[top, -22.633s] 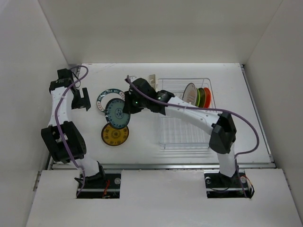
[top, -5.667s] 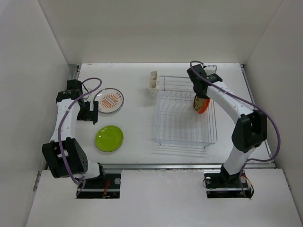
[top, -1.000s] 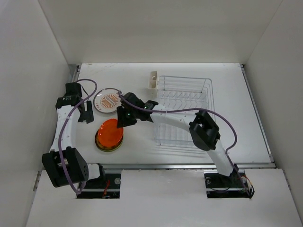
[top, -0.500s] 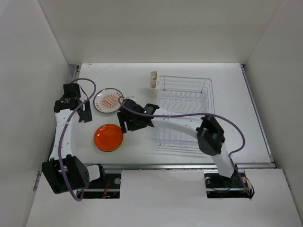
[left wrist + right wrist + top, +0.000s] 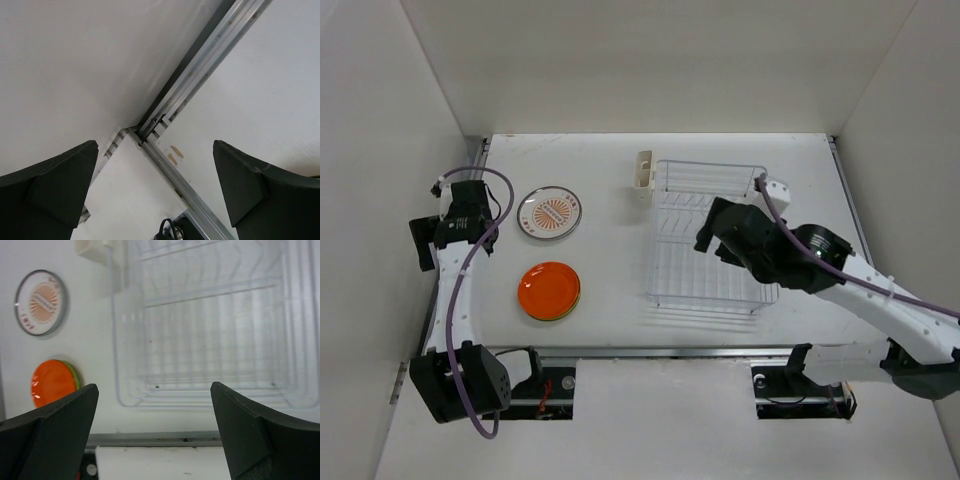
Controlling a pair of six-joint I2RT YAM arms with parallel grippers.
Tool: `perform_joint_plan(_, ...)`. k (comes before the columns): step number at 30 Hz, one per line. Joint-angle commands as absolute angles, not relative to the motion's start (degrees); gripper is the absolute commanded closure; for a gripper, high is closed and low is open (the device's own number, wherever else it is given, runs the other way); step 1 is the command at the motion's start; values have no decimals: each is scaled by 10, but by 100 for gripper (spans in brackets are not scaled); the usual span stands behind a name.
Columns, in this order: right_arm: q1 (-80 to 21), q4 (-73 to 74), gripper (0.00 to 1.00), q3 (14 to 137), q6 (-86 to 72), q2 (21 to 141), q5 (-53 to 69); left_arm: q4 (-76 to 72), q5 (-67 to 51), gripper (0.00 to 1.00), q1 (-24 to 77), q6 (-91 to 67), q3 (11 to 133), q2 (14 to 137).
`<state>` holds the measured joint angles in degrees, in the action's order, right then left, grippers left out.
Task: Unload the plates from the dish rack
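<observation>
The silver-white wire dish rack [image 5: 680,285] holds no plate. The round orange plate [image 5: 549,290] lies on a lime green plate [image 5: 77,376], and a white plate with an orange centre [image 5: 550,213] sits near them on the white surface [image 5: 610,250], all well apart from the rack. The right gripper [image 5: 154,400] hangs above the rack with its 2 fingers spread wide and empty, and the left gripper [image 5: 155,155], equally wide and empty, faces the left wall. Unloading looks done, so the right arm, already clear of the wires, is swinging home.
</observation>
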<state>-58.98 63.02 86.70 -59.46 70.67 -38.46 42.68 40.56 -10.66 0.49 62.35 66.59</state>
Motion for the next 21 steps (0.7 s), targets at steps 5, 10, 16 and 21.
perform_joint_plan(5, -592, 794, 0, 795, -692, 556, -430, 436, 441, 0, -109, -25, 613, 632)
perform_joint_plan(10, -586, 787, 0, 776, -727, 446, -430, 457, 434, 0, -109, -31, 628, 632)
perform_joint_plan(16, -586, 744, 0, 736, -727, 325, -425, 462, 399, 0, -109, -20, 622, 608)
perform_joint_plan(21, -586, 738, 0, 705, -732, 265, -405, 468, 374, 0, -109, -15, 622, 592)
